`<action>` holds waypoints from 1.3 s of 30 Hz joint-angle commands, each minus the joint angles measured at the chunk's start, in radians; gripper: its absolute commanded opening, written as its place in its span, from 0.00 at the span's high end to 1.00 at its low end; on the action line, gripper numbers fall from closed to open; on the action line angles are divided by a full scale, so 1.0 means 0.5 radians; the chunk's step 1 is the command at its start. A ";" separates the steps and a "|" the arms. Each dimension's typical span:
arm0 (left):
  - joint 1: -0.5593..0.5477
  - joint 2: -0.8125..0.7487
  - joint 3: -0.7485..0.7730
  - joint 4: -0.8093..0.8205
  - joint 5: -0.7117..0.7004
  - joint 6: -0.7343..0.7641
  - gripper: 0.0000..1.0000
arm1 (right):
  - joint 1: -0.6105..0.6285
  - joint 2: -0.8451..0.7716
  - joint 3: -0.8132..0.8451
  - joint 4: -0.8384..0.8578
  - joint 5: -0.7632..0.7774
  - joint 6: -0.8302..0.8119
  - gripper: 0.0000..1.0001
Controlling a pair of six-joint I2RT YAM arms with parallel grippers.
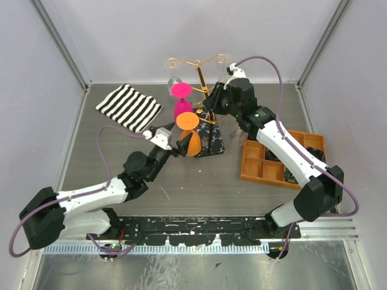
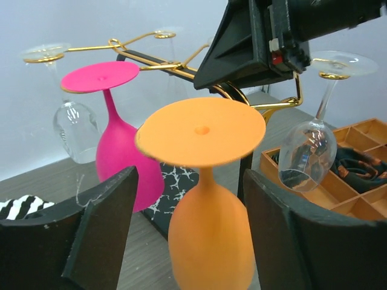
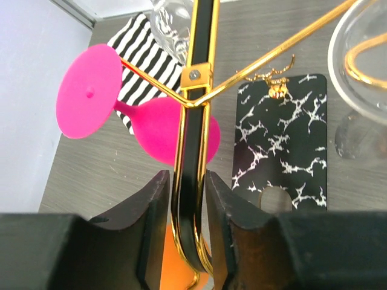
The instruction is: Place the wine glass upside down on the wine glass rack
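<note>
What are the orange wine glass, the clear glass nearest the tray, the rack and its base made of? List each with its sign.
Orange wine glass: opaque, even colour, soft sheen; looks like plastic or silicone. Clear glass: transparent, bright reflections; glass or clear plastic. Rack: thin shiny gold wire, likely metal. Base: black with white veining, marble-look; stone or print unclear.

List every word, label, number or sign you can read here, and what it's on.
No readable text anywhere.
Base of the wine glass rack: white marbling only.
Striped cloth: stripes only.
Right gripper: small red-and-white mark on its housing, left wrist view, too small to read.
</note>
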 commanded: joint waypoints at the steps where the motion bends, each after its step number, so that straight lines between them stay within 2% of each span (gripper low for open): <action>1: 0.003 -0.264 -0.107 -0.145 -0.039 -0.101 0.20 | -0.005 0.040 0.118 0.232 -0.016 -0.003 0.61; 6: 0.003 -0.556 -0.178 -0.461 -0.013 -0.233 0.09 | -0.005 0.051 0.163 0.207 -0.018 -0.036 0.52; 12: 0.001 -0.868 -0.222 -0.839 -0.061 -0.345 0.06 | -0.006 0.022 0.174 0.189 0.011 -0.093 0.44; 16: 0.001 -1.053 -0.115 -1.291 -0.192 -0.470 0.00 | -0.007 -0.003 0.218 0.104 0.018 -0.227 0.39; 18: 0.002 -1.127 -0.011 -1.594 -0.316 -0.537 0.02 | -0.007 -0.035 0.231 0.074 0.020 -0.314 0.35; 20: 0.001 -1.167 0.115 -1.960 -0.411 -0.593 0.02 | -0.007 -0.092 0.232 0.049 0.026 -0.409 0.26; 24: 0.001 -1.215 0.354 -2.466 -0.554 -0.740 0.02 | -0.007 -0.249 0.199 0.021 0.077 -0.559 0.01; 29: 0.003 -1.162 0.651 -2.942 -0.513 -0.834 0.02 | -0.008 -0.493 0.115 -0.115 0.212 -0.647 0.00; 33: 0.001 -1.048 0.895 -3.362 -0.465 -0.875 0.02 | -0.007 -0.815 -0.105 -0.176 0.278 -0.658 0.00; 39: 0.003 -1.127 0.870 -3.539 -0.404 -0.963 0.02 | -0.007 -1.381 -0.493 -0.184 0.340 -0.619 0.00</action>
